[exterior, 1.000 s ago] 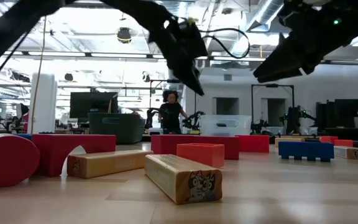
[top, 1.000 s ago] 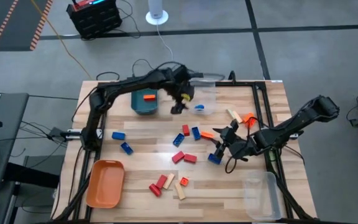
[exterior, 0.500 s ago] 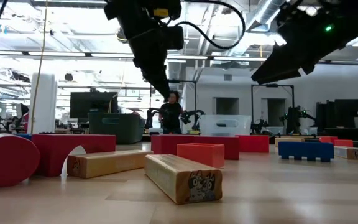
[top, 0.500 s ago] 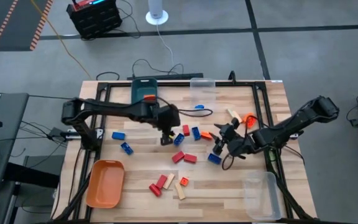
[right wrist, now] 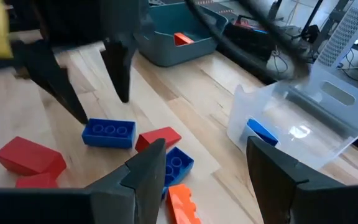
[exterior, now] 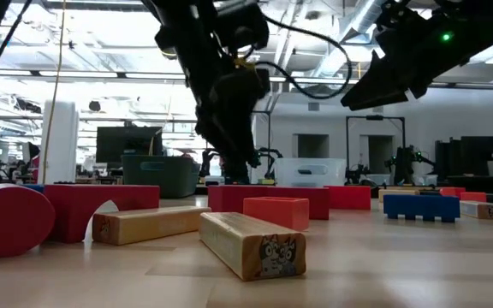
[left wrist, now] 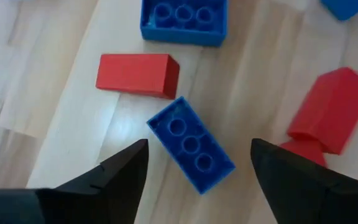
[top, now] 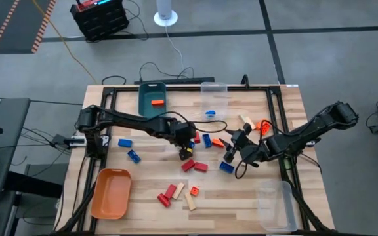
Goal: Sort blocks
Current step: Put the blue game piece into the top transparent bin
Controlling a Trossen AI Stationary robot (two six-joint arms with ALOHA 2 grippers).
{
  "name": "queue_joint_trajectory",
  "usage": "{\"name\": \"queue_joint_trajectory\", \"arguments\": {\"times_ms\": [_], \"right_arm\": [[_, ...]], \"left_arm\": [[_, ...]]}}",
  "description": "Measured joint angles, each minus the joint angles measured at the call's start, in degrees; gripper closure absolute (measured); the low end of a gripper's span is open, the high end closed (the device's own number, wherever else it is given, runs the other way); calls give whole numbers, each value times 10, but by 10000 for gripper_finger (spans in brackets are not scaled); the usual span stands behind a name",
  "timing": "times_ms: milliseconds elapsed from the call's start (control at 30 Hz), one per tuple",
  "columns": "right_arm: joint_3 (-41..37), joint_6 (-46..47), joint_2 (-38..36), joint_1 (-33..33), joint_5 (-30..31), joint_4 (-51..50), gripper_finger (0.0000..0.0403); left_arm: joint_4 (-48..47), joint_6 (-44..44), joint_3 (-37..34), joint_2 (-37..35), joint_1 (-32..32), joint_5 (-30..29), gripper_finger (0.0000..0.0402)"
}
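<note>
Many blocks lie scattered across the middle of my wooden surface [top: 254, 196], red, blue, orange and pale wood, with a teal bin [top: 152, 99] at the far edge already holding one orange piece. A clear bin [right wrist: 303, 134] beside it holds a blue one.

My left pincer [top: 185, 149] hangs low over the central cluster, fingers spread wide and empty. Straight between them lies a blue studded block [left wrist: 190, 144], angled across the gap, with a red block [left wrist: 137, 75] just beside one end and a second blue studded block [left wrist: 184, 20] beyond that.

My right pincer [top: 231, 149] waits near the orange and blue pieces to the right, its fingers well apart and holding nothing.

I judge that blue block rigid, light and smooth plastic, so it will not crush but could skid or twist if pinched off-centre. The long flat sides look the best hold. Because it sits diagonal to my fingers, I would turn the wrist to square up first, and keep clear of the red neighbour.
</note>
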Motion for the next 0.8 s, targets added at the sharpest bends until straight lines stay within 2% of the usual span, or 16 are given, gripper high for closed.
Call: {"name": "queue_joint_trajectory", "arguments": {"times_ms": [167, 533, 667, 800], "right_arm": [[0, 0, 0, 0, 0, 3, 188], [0, -2, 0, 3, -2, 6, 188], [0, 0, 0, 4, -2, 5, 188], [0, 0, 0, 4, -2, 5, 188]], "left_arm": [[2, 8, 1, 23, 5, -22, 103], [27, 29, 2, 58, 7, -32, 101], [0, 50, 3, 59, 7, -40, 101], [-71, 113, 27, 51, 7, -58, 102]]}}
